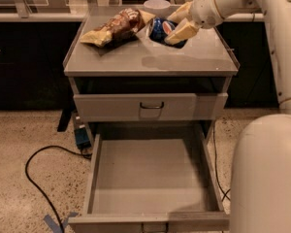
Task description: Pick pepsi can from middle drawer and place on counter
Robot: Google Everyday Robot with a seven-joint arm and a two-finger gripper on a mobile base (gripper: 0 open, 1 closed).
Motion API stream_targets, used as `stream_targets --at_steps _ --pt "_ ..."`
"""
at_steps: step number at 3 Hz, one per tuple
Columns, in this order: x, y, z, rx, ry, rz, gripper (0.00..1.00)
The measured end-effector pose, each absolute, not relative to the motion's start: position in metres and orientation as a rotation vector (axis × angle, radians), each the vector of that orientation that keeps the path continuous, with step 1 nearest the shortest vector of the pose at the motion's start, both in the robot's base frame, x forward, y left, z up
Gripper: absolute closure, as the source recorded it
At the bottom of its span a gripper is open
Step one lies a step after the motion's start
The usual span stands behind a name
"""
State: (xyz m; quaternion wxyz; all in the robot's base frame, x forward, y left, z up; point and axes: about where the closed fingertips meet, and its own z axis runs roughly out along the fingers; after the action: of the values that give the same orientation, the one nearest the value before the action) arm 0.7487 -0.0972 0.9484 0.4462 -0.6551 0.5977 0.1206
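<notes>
gripper (171, 31) is up over the counter (194, 59), toward the back edge and right of centre, arm (222, 0) reaching in from the back right corner. jaws are closed around the can (158, 29), one pale finger above it, one below on its right side. the can is tipped, logo facing front-right, one end pointing left toward the bag (115, 28). i can't tell whether it is touching the counter top or held above it. there's a soft shadow on the counter in front of it.

the bag lies on the back left part of the counter, long side running from the left edge up toward the can, its right end just beside the can. a white bowl (156, 5) sits at the back edge, behind the can.

below the counter, a closed drawer front (111, 108) with a curved handle. under that, the drawer (150, 176) is pulled right out toward us, floor bare.

on the floor (19, 144) left of the bench, a black cable (36, 154) loops round, running in under the front left corner.
</notes>
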Motion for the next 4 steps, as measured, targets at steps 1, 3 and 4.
stream_targets --at_steps 1,3,4 --pt "0.786 -0.119 0.954 -1.555 1.56 0.163 1.0" --pt "0.856 -0.164 0.958 -1.296 1.633 -0.038 1.0" --pt "0.874 -0.166 0.938 -1.257 1.673 -0.047 1.0"
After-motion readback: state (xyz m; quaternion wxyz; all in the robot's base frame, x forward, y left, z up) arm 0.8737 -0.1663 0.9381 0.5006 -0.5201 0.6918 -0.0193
